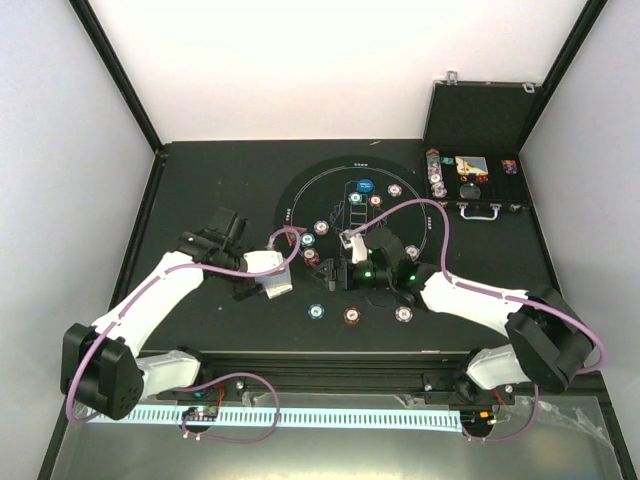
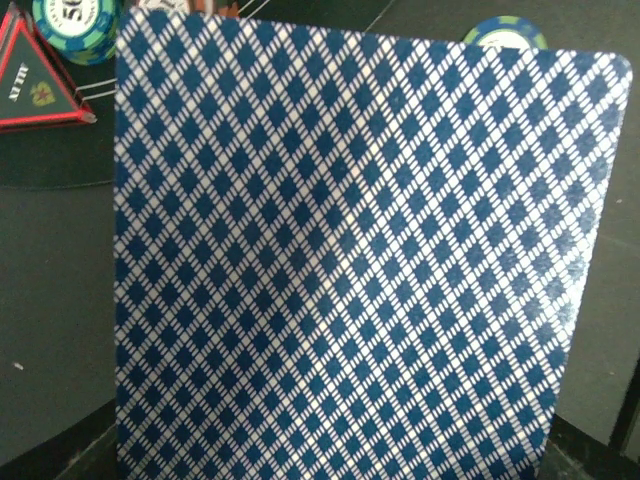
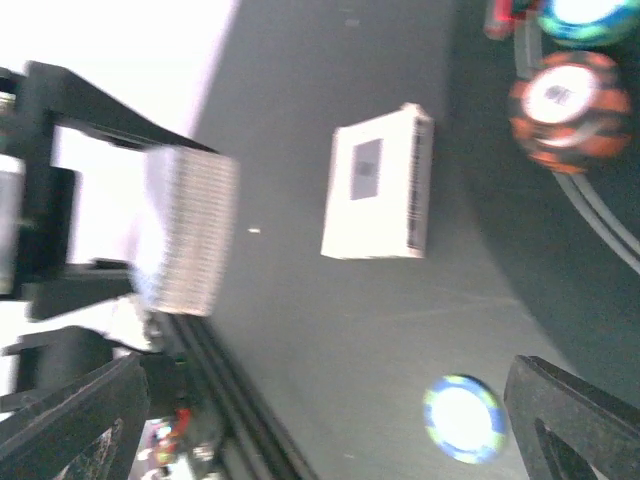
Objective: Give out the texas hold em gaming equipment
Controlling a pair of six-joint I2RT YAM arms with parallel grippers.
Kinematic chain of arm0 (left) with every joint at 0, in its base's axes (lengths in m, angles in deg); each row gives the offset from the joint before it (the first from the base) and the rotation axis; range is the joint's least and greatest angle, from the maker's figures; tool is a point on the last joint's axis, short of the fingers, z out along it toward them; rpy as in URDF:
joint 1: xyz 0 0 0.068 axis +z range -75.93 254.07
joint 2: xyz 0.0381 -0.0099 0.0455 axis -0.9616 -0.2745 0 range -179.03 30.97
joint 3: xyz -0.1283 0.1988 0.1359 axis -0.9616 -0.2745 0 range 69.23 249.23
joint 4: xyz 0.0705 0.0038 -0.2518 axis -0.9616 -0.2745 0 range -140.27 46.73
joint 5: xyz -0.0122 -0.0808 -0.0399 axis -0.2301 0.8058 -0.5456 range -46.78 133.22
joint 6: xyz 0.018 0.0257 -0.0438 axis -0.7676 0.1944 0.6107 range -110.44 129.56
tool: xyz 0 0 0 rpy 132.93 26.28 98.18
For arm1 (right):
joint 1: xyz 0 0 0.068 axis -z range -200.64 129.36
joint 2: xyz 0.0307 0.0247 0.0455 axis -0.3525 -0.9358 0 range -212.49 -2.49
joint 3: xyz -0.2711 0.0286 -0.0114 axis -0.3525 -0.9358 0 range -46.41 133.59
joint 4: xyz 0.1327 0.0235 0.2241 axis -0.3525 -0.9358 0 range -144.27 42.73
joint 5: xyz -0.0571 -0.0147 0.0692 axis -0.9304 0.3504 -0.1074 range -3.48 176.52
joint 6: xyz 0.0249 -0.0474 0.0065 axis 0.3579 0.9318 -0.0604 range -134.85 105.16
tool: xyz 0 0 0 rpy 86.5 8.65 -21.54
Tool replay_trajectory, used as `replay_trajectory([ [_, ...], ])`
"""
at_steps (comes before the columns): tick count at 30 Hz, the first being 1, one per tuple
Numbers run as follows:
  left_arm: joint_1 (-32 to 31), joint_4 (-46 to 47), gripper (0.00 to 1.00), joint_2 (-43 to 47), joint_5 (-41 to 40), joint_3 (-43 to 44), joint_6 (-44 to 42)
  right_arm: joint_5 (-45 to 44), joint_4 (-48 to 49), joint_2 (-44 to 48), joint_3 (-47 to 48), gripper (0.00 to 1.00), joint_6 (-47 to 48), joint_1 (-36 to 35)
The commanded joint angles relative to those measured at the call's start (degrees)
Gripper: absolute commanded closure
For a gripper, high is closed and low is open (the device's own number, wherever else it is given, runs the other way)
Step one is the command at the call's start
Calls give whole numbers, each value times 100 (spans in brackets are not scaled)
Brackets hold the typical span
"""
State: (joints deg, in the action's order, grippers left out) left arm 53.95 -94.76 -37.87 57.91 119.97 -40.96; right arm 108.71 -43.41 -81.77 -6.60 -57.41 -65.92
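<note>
Left gripper [image 1: 263,277], cards [image 2: 340,270]; chips [image 1: 435,170] in case [image 1: 480,115]

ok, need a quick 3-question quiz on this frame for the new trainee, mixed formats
1. True or false: the right gripper is shut on a chip.
2. What does the left gripper hold? A) a green chip B) playing cards with blue patterned backs C) a red triangle
3. In the top view, on which side of the round mat does the open case stand?

Key:
1. False. Its jaws stand wide open with nothing between them.
2. B.
3. The right side, toward the far corner.
</note>
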Motion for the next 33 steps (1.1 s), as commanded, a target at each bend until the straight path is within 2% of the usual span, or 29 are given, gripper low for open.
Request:
replay_trajectory([
  [1, -239, -274, 98, 234, 192, 285, 63, 1267, 1476, -107, -44, 0, -902, 14],
  [4, -392, -328, 98, 293, 137, 312, 110, 1502, 2089, -286, -156, 0, -1248, -14],
  [10, -544, -358, 99, 370, 86, 341, 181, 1654, 2326, -575, -82, 1, -1422, -81],
  [21, -727, -386, 99, 420, -23, 349, 253, 1846, 2738, -1363, 286, 17, -1710, -335],
  [28, -794, -398, 98, 437, -99, 314, 264, 2009, 3539, -1812, 290, 23, -2204, -435],
  [33, -868, -405, 98, 458, -82, 306, 288, 2094, 4251, -2139, 280, 31, -2696, -430],
])
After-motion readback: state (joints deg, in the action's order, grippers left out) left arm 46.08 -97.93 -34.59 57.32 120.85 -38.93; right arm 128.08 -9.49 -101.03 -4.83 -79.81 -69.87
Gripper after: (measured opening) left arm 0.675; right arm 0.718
